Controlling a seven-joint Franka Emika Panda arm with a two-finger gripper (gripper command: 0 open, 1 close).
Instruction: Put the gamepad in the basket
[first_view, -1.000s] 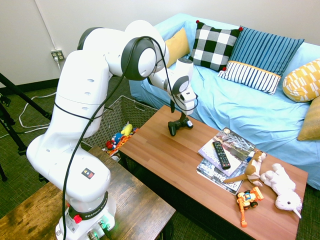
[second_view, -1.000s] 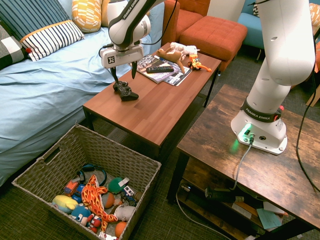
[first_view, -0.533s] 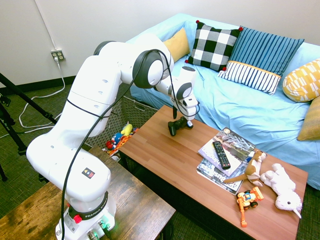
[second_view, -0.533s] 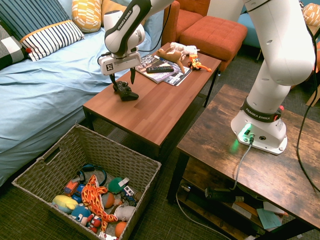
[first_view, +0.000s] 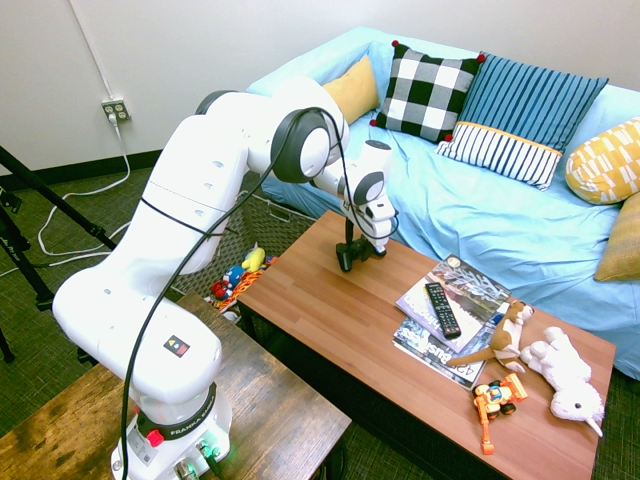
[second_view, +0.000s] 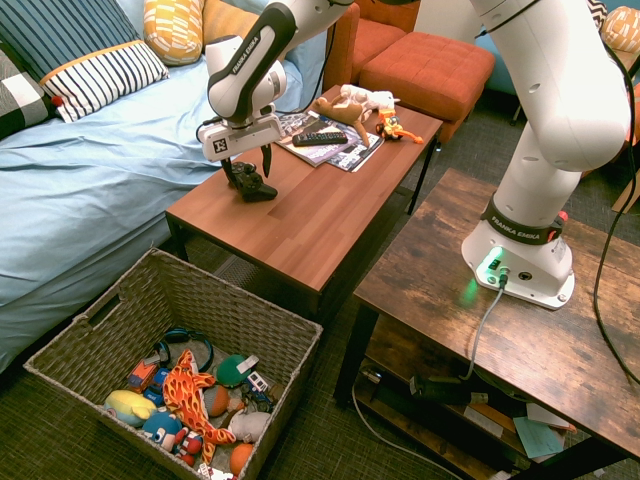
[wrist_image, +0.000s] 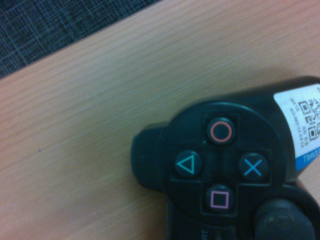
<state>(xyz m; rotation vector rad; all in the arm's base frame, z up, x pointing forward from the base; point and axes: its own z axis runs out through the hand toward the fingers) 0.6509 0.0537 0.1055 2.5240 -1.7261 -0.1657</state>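
As pincer (second_view: 249, 176) points down, open — gamepad (second_view: 254, 189) at fingertips (second_view: 267, 168).

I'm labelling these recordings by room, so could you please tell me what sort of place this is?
Probably a living room or lounge: a sofa with patterned cushions, and a low wooden table beside it.

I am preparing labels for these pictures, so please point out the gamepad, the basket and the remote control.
Gamepad (wrist_image: 220, 165): wrist view, between its four symbol buttons.
Basket (second_view: 215, 300): second exterior view, inner woven wall.
Remote control (first_view: 441, 308): first exterior view, middle of its button face.
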